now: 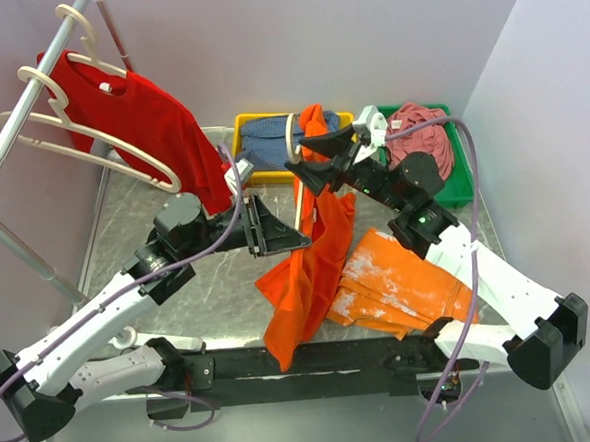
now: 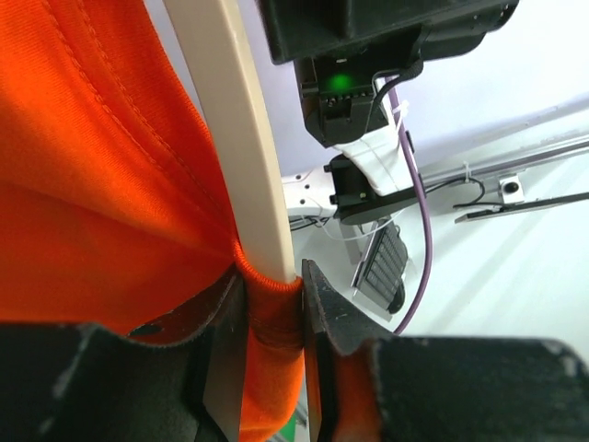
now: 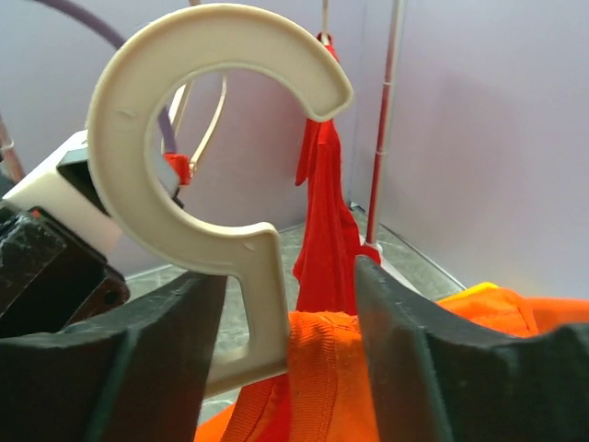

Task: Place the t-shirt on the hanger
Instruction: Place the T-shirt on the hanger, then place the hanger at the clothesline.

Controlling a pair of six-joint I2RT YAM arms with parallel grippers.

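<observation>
The orange-red t-shirt (image 1: 313, 270) hangs in a long fold from the cream hanger (image 1: 292, 136), held up above the middle of the table. My right gripper (image 1: 311, 155) is opening around the hanger at its neck, below the round hook (image 3: 138, 138), with the t-shirt's ribbed collar (image 3: 331, 368) also between the fingers (image 3: 405, 350). My left gripper (image 1: 294, 239) is lower down, shut on a ribbed edge of the t-shirt (image 2: 92, 184), where the hanger's arm (image 2: 239, 138) runs into the cloth. Most of the hanger is hidden under the cloth.
A darker red t-shirt (image 1: 154, 119) hangs on a rack (image 1: 18, 118) at the back left with spare cream hangers (image 1: 90, 143). A yellow bin (image 1: 244, 124) and a green bin (image 1: 463, 186) hold clothes at the back. A lighter orange smudged cloth (image 1: 399, 280) lies front right.
</observation>
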